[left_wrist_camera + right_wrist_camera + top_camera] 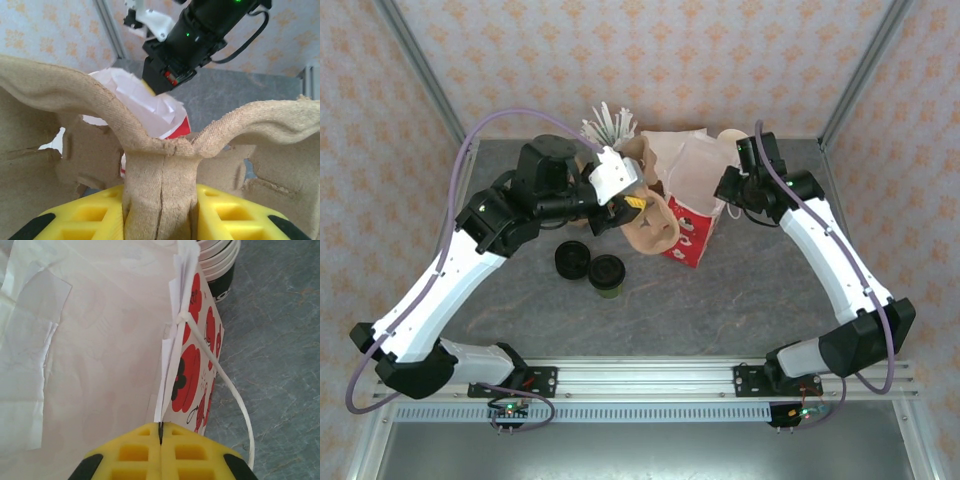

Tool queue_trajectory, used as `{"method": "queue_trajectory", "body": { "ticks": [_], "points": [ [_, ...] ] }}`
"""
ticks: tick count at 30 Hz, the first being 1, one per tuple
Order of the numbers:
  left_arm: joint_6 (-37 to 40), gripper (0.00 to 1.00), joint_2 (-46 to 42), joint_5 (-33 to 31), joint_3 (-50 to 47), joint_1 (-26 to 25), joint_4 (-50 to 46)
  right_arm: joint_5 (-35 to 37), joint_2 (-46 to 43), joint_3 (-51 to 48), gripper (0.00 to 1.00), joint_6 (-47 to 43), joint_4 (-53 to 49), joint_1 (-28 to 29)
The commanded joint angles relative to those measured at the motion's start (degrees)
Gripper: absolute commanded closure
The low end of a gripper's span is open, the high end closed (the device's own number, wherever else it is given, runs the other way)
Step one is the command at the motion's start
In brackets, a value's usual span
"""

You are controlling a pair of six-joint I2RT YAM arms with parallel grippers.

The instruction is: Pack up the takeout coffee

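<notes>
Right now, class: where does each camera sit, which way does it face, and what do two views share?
Top external: above and behind the robot, looking down on the table; left arm and right arm show, left gripper on the carrier, right gripper on the bag.
Left wrist: on the left arm, facing across the carrier to the bag and right arm; its yellow fingers show.
Right wrist: on the right arm, looking down the bag's rim; its fingers show.
Shared: all three see the bag.

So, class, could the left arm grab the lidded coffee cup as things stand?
Probably not yet: the left gripper is holding the pulp cup carrier, though the coffee cup stands unobstructed nearby.
</notes>
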Motion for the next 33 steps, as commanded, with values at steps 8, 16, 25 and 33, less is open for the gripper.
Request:
{"method": "queue_trajectory", "body": {
  "ticks": [8,16,25,33],
  "points": [
    [-8.2,0.66,2.9,8.7,5.7,-2.8,-5.3,-5.8,-7.2,2.6,1.00,-11.4,-8.8,5.3],
    [-12.6,0.66,5.9,11.4,7.5,-3.0,-9.8,-7.2,-10.8,1.5,1.00,-16.3,-12.9,9.7],
    [-13.0,0.66,6.7,15.1,3.1,-3.0,-10.9,-11.0,-15.1,-2.0,1.00,-18.4,-11.1,11.0],
    [-11.1,0.66,10.3,17.7,3.1,-3.5,-14.1,-12.9,-16.0,-2.3,1.00,-19.5,-10.6,12.1]
  ]
}}
